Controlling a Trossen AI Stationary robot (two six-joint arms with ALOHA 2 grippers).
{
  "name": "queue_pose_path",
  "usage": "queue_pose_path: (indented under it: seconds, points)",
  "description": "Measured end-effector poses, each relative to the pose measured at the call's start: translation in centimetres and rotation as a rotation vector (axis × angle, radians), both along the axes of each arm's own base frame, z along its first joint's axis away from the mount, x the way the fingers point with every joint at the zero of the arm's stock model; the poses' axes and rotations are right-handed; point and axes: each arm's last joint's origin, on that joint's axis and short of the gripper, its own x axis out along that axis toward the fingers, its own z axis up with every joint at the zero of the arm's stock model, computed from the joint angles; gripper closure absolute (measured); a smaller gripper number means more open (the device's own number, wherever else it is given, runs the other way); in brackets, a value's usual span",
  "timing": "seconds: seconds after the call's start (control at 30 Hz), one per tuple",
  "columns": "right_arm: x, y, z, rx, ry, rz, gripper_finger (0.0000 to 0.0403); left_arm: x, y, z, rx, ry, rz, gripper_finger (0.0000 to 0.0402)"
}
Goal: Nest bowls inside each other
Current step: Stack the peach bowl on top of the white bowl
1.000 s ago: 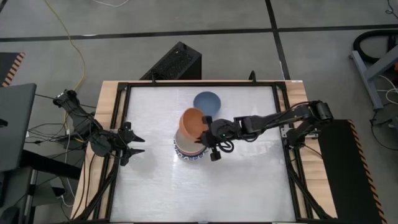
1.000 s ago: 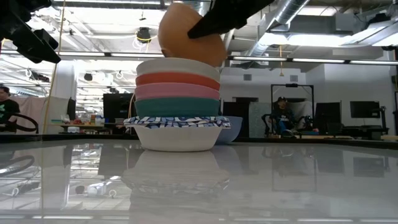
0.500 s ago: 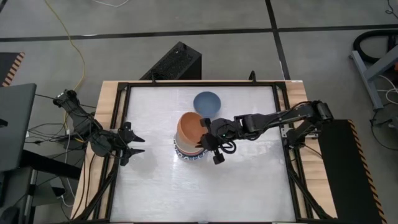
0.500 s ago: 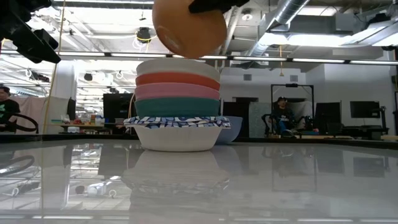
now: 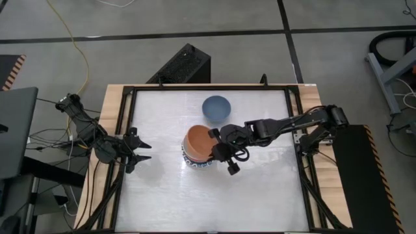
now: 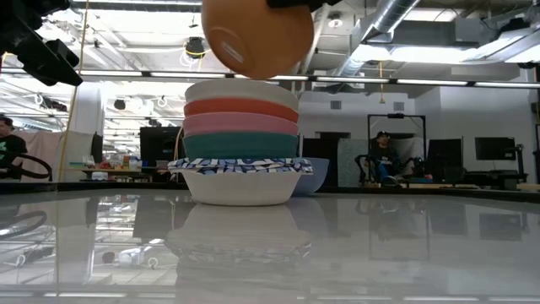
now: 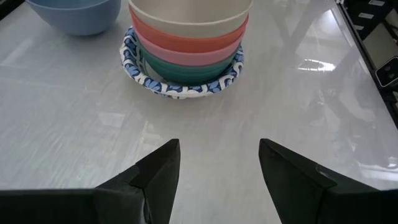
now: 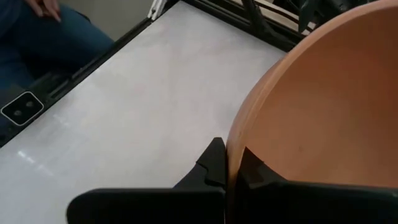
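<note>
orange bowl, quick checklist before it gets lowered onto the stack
1. Right hand pinching the orange bowl by its rim: ok.
2. Bowl clear above the stack, not touching the cream bowl: ok.
3. Bowl level: not ok, it looks tilted in the low view.
4. Bowl centred over the stack: roughly ok in the high view.
5. Left hand open, at the table's left edge, apart from the stack: ok.
6. Blue bowl clear of the stack: ok.
</note>
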Motion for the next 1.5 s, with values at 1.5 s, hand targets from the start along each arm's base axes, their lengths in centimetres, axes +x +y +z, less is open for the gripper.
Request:
queue_pose_path:
  seconds: [1.5]
  points:
    - [2.5,-0.4,-1.5,-0.116,0.132,0.037,0.0392,0.0,0.0,0.0,0.002,0.003,0.0,0.0194]
